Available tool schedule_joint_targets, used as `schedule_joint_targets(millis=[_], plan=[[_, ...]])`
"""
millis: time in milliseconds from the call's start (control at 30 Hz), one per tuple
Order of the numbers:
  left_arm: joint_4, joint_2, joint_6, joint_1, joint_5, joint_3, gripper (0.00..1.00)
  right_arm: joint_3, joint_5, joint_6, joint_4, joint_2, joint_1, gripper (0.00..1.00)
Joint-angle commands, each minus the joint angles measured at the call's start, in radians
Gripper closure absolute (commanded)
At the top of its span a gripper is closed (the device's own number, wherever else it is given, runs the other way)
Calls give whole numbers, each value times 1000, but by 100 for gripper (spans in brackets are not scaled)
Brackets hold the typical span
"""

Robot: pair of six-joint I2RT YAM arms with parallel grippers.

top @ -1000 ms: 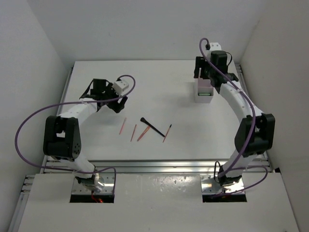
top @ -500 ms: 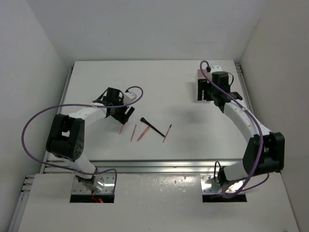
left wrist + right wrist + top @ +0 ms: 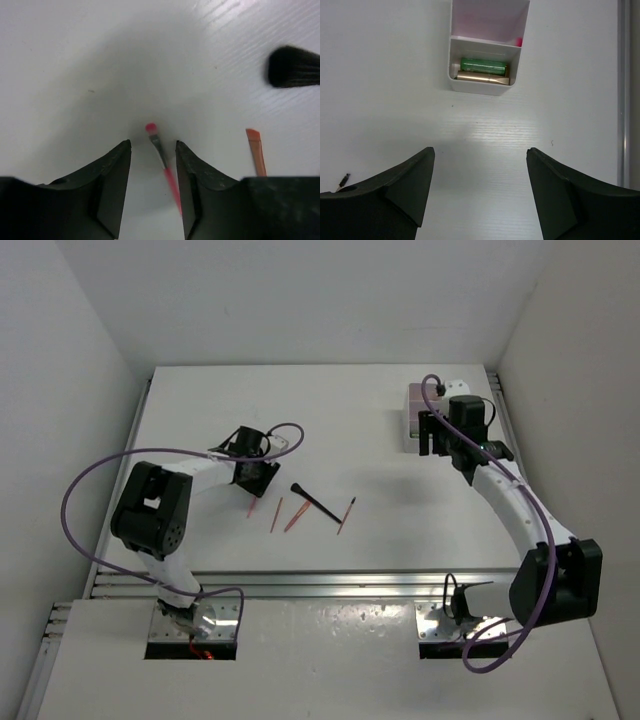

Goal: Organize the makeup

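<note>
Left side first: the left jaws are down at the table, straddling a thin pink pencil. In the left wrist view the two dark fingers stand apart, with white table showing on either side of the pencil, so these jaws are spread and not pinching. The pencil lies flat, its pink tip poking out just past the fingertips and its shaft nearer the finger on the right of that view. Whether that finger touches it, I cannot tell. Just beside it, outside the jaws, an orange pencil also lies flat, and the fuzzy head of the black brush sits at the upper right of the view.

From above, these two pencils open a loose row across the middle of the table. A third pencil and a fourth pencil follow to the right, and the brush lies slanted between them. It is close against the third, but contact is too fine to judge.

Over to the right: the right jaws hover above bare table just in front of the white compartment box, which stands at the far right of the table. They are spread wide with nothing between them. In the box's nearest compartment a green tube and a rose-gold tube lie side by side, touching, the rose-gold one against the near wall.
</note>
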Motion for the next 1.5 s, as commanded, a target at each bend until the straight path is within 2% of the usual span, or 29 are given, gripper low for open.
schedule_joint_targets(millis=[0, 33, 233, 433, 567, 767, 867, 967, 1000, 1067, 1133, 1200, 1233, 1267, 1300, 1333, 1367, 1400, 1433, 1467], plan=[[-28, 83, -34, -3, -50, 2, 55, -3, 34, -41, -2, -41, -17, 25], [-28, 96, -43, -3, -41, 2, 66, 0, 41, -43, -1, -46, -22, 25], [-38, 114, -65, 6, -41, 34, 100, 2, 39, -40, 15, -43, -36, 25], [-68, 133, -65, 41, -41, 164, 100, 11, 27, -3, 35, -29, -48, 24], [-77, 158, -28, 78, 43, 315, 100, -39, -2, 57, 94, -46, -85, 24], [-65, 244, -19, 67, 178, 635, 100, -71, -15, 52, 110, -53, -128, 24], [13, 292, 6, 20, 252, 770, 100, -99, -45, 60, 131, -61, -171, 24], [206, 304, 6, -34, 338, 816, 100, -114, -76, 83, 145, -70, -211, 24], [341, 313, -19, -60, 355, 817, 100, -121, -79, 81, 141, -79, -224, 24], [434, 344, -33, -88, 365, 844, 100, -128, -93, 72, 138, -101, -248, 24], [388, 378, -71, -98, 376, 939, 100, -124, -110, 54, 125, -110, -251, 24], [336, 390, -56, -98, 427, 951, 100, -107, -120, 25, 96, -110, -252, 24], [289, 390, -1, -71, 468, 924, 97, -105, -127, 11, 93, -109, -252, 24], [244, 401, 32, -54, 483, 924, 76, -104, -131, 8, 82, -107, -251, 24], [191, 415, 56, -39, 484, 944, 48, -98, -133, 3, 82, -104, -251, 24], [72, 459, 99, -22, 484, 970, 15, -96, -131, 8, 82, -102, -252, 24], [10, 490, 119, 10, 462, 1046, 9, -93, -146, 8, 82, -98, -251, 24], [-50, 519, 131, 24, 462, 1092, 8, -90, -153, 17, 85, -95, -251, 24], [-184, 577, 154, 38, 477, 1143, 6, -82, -156, 17, 82, -87, -252, 24], [-246, 597, 218, 49, 494, 1230, 4, -75, -160, 18, 84, -76, -252, 24]])
